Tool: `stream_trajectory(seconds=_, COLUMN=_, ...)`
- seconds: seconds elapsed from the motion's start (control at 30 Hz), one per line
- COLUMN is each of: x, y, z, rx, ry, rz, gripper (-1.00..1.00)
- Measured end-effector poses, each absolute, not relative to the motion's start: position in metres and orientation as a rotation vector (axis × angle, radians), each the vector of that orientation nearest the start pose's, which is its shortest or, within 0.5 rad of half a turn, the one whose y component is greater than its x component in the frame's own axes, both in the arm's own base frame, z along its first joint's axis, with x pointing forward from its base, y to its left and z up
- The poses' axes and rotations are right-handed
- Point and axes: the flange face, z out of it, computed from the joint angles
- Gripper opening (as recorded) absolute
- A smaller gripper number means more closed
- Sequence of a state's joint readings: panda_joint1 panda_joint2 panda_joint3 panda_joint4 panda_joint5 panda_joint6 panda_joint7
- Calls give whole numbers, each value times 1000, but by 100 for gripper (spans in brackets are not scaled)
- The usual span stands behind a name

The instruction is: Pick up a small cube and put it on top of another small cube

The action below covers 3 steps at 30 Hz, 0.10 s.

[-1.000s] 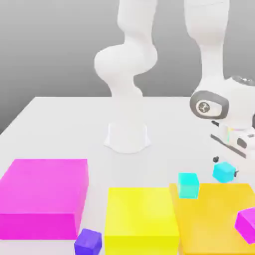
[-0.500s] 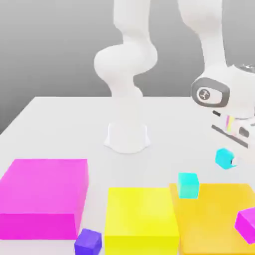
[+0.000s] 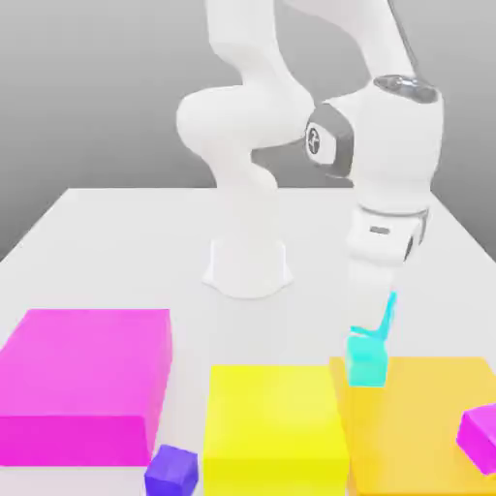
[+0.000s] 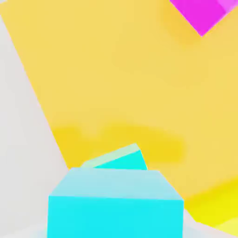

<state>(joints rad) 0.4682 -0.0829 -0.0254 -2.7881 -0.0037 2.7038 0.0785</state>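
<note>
Above the other cyan cube [image 3: 367,364], gripper [image 3: 380,325] clamping small cyan cube [image 3: 387,316], orange block [image 3: 426,417] beneath that one, magenta cube [image 3: 480,436] near.

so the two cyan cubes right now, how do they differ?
The carried cyan cube hangs in the air at the hand; the other cyan cube rests on top of the orange block near its edge. The carried one is mostly hidden behind the hand, the resting one shows in full. In the hand view they nearly line up. Same colour, apparently same size.
</note>
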Motion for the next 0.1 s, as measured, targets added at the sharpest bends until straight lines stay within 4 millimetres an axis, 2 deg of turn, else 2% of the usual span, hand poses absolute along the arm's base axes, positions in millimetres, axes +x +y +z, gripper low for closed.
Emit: stream_trajectory(seconds=0.1, x=344, y=164, z=234, rx=-3088, ry=-574, rz=2, gripper=100)
